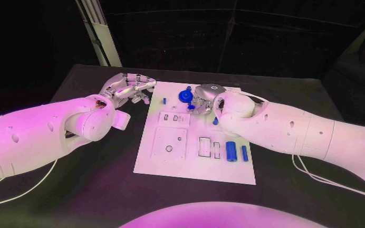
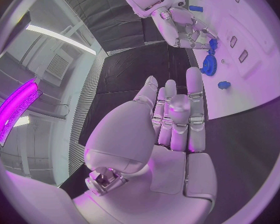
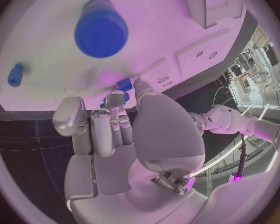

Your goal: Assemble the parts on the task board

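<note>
Apparently the right hand [image 1: 204, 97] was over the far middle of the task board [image 1: 171, 169], fingers curled down at the blue gear [image 1: 185, 96]. The right wrist view showed a small blue part [image 3: 124, 83] at its fingertips [image 3: 117, 99], seemingly pinched, though a firm hold couldn't be confirmed. The left hand [image 1: 129, 88] hovered off the board's far left edge over the counter [image 1: 91, 196], fingers together and extended, holding nothing. Two blue cylinders [image 1: 231, 150] lay side by side near the board's right edge, and a small blue peg [image 1: 163, 101] stood left of the gear. Judged step: seating a part at the gear area. Doing it well would have meant keeping the piece upright, lowering straight, and not nudging the gear. The left hand could steady the board edge if it slid.
</note>
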Tool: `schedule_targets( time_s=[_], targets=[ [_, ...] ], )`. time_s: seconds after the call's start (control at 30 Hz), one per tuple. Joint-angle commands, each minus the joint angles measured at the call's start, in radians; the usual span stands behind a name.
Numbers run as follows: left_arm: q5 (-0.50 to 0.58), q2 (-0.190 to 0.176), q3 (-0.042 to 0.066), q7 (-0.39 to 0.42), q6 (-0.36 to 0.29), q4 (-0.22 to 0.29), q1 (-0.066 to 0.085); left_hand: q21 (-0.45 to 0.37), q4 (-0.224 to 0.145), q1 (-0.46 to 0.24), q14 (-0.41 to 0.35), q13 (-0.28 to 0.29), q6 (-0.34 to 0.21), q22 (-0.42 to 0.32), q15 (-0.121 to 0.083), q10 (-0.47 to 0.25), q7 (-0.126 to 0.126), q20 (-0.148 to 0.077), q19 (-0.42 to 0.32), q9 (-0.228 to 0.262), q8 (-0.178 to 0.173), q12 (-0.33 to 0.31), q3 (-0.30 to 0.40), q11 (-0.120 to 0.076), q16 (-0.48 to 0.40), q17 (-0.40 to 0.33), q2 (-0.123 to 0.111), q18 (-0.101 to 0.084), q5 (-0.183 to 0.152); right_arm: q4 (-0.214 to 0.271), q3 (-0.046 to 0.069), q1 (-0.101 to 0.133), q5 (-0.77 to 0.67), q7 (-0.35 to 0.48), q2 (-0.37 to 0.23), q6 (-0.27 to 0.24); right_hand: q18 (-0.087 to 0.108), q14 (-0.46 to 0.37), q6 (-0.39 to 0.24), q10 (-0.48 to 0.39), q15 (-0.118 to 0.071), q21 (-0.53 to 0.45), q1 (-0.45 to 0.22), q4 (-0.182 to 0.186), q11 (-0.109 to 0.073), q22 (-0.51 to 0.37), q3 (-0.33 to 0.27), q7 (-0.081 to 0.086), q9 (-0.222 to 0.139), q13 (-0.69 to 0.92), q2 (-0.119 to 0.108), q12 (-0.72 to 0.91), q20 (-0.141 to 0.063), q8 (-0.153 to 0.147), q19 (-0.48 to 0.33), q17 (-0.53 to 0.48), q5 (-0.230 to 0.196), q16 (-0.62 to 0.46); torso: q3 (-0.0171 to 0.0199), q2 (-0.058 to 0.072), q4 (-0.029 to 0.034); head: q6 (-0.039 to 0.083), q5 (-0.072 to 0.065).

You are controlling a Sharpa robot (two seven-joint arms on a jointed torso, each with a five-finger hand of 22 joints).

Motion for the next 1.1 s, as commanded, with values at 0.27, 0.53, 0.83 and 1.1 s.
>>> schedule_targets(
  time_s=[0.27,0.53,0.83,1.1],
  targets=[
    [0.004,0.004,0.001,0.013,0.014,-0.002,0.002,-0.005,-0.006,0.009,-0.007,-0.001,-0.001,-0.001,-0.002,-0.006,0.006,0.002,-0.005,-0.001,-0.005,-0.005,-0.002,-0.003,-0.005,-0.001,-0.001,0.013,-0.002,-0.014,-0.002,-0.001,-0.020,-0.001,0.011,0.021,0.018,0.066,0.012,-0.006,-0.001,-0.003,0.020,-0.002,-0.002,-0.001,-0.003,-0.002,0.002,0.000,0.010,0.004,-0.004,0.006,0.000,0.096,0.002,-0.005,0.0002,0.001,-0.0001,-0.001,-0.001],
    [0.004,0.006,0.001,0.010,0.017,-0.005,0.002,-0.005,-0.006,0.009,-0.007,-0.001,-0.001,-0.001,-0.002,-0.006,0.006,0.002,-0.005,-0.001,-0.005,-0.005,-0.002,-0.003,-0.005,-0.001,-0.001,0.013,-0.002,-0.024,-0.002,-0.004,-0.021,0.003,0.016,0.026,0.018,0.066,0.016,-0.007,-0.002,-0.004,0.029,-0.005,-0.003,-0.001,-0.002,-0.003,0.003,0.000,0.015,0.005,-0.004,0.008,0.000,0.096,0.006,-0.006,-0.0001,0.000,-0.0008,-0.004,-0.001],
    [0.004,0.007,0.001,0.007,0.020,-0.006,0.002,-0.005,-0.006,0.009,-0.007,-0.001,-0.001,-0.001,-0.002,-0.006,0.006,0.002,-0.005,-0.001,-0.005,-0.005,-0.002,-0.003,-0.005,-0.001,-0.001,0.013,-0.002,-0.018,-0.003,-0.005,-0.040,0.005,0.013,0.038,0.019,0.066,0.030,-0.010,-0.006,-0.006,0.099,-0.047,-0.007,-0.002,0.024,-0.005,0.005,-0.004,0.029,0.001,-0.008,0.014,0.000,0.096,-0.039,-0.007,-0.0002,0.000,-0.0012,-0.006,-0.001],
    [0.004,0.006,0.001,0.005,0.022,-0.006,0.002,-0.007,-0.008,0.010,-0.007,-0.004,-0.001,-0.002,-0.002,-0.006,0.006,0.003,-0.005,-0.003,-0.006,-0.006,0.000,-0.003,-0.006,-0.003,0.000,0.013,-0.002,-0.010,-0.003,-0.005,-0.073,0.002,0.010,0.056,0.019,0.066,0.042,-0.013,-0.009,-0.008,0.143,-0.082,-0.010,-0.004,0.052,-0.007,0.006,-0.011,0.028,-0.007,-0.010,0.020,-0.001,0.096,-0.047,-0.008,0.0000,0.000,-0.0012,-0.006,-0.002]
  ],
)
